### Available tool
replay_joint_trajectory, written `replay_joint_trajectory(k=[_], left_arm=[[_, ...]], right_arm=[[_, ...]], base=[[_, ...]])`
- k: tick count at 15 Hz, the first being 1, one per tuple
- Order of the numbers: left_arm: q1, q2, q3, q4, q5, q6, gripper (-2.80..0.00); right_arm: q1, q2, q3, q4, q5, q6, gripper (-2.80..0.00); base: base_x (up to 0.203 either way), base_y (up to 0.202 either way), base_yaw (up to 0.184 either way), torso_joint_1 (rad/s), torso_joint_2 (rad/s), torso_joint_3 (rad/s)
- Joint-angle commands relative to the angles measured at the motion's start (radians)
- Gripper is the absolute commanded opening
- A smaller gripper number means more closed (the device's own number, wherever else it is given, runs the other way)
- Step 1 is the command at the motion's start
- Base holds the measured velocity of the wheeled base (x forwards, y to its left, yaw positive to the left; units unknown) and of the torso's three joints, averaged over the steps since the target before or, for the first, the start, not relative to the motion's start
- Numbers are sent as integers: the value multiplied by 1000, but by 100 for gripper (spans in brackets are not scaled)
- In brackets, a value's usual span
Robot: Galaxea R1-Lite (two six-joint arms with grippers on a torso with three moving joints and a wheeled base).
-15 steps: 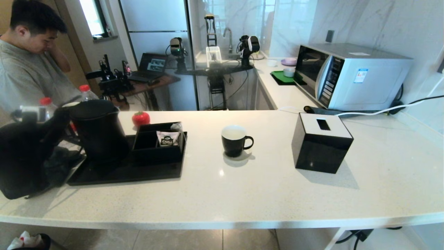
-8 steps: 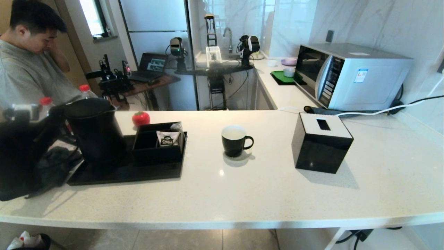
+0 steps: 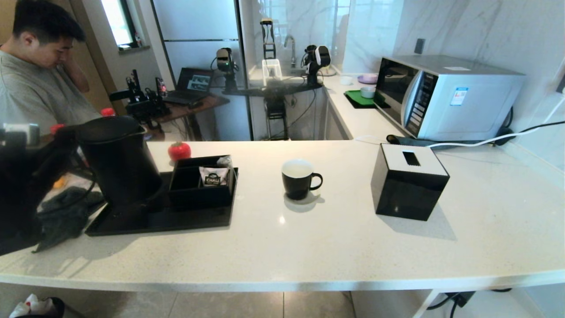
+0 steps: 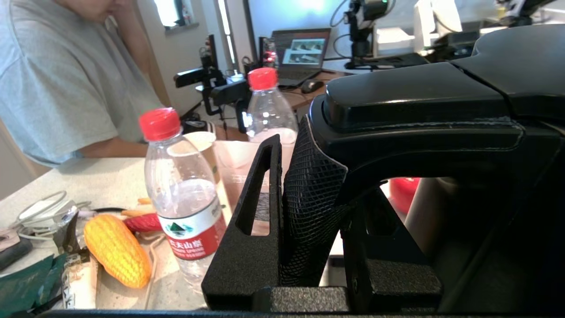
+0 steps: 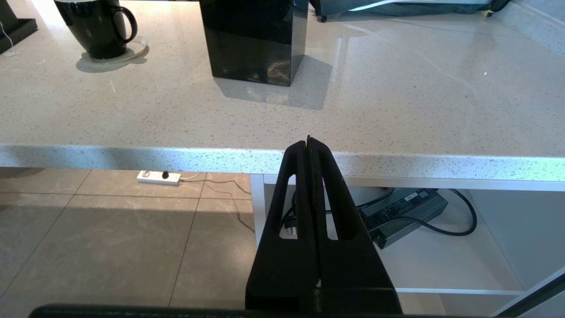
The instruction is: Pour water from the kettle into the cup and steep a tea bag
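The tall black kettle (image 3: 119, 163) hangs just above the left end of the black tray (image 3: 194, 221). My left gripper (image 3: 66, 148) is shut on its loop handle (image 4: 311, 207), whose textured grip sits between the two fingers (image 4: 260, 190). The black cup (image 3: 298, 179) with a white inside stands alone on the counter to the right of the tray, handle pointing right; it also shows far off in the right wrist view (image 5: 95, 26). The tea bag is in the black box on the tray. My right gripper (image 5: 309, 141) is shut on nothing, parked just out past the counter's front edge.
A black box holding a white CHALI sachet (image 3: 214, 176) stands on the tray beside the kettle. A red toy tomato (image 3: 179, 150) lies behind it. A black tissue box (image 3: 409, 181) stands right of the cup, a microwave (image 3: 446, 95) behind it. Water bottles (image 4: 181, 194) and a person (image 3: 39, 88) are at the left.
The left arm has lifted the kettle a little and drawn it slightly to the left. The cup and the right arm have not moved.
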Motion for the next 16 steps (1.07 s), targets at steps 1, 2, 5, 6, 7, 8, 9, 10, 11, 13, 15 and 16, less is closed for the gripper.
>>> replay_joint_trajectory(k=[1,2,5,6,7,8,9,10,11,13,15,16], left_arm=[[-1,-71,47,-46,-4,-1,-280],[-1,-92,66,-46,-6,-3,-280],[-1,-162,146,-46,-8,-6,-280],[-1,-187,176,-46,-8,-6,-280],[-3,-213,207,-46,-8,-6,-280],[-9,-237,237,-46,-8,-6,-280],[-16,-265,272,-46,-8,-6,-280],[-28,-293,303,-46,-8,-6,-280],[-41,-319,327,-46,-8,-6,-280],[-73,-375,375,-46,-7,-6,-280],[-109,-434,431,-46,-7,-4,-280],[-133,-466,464,-46,-5,-4,-280]], right_arm=[[0,1,0,0,1,-1,-280],[0,1,0,0,1,-1,-280],[0,1,0,0,1,-1,-280],[0,1,0,0,1,-1,-280],[0,1,0,0,1,-1,-280],[0,1,0,0,1,-1,-280],[0,1,0,0,1,-1,-280],[0,1,0,0,1,-1,-280],[0,1,0,0,1,-1,-280],[0,1,0,0,1,-1,-280],[0,1,0,0,1,-1,-280],[0,1,0,0,1,-1,-280]], base=[[0,0,0,0,0,0],[0,0,0,0,0,0],[0,0,0,0,0,0],[0,0,0,0,0,0],[0,0,0,0,0,0],[0,0,0,0,0,0],[0,0,0,0,0,0],[0,0,0,0,0,0],[0,0,0,0,0,0],[0,0,0,0,0,0],[0,0,0,0,0,0],[0,0,0,0,0,0]])
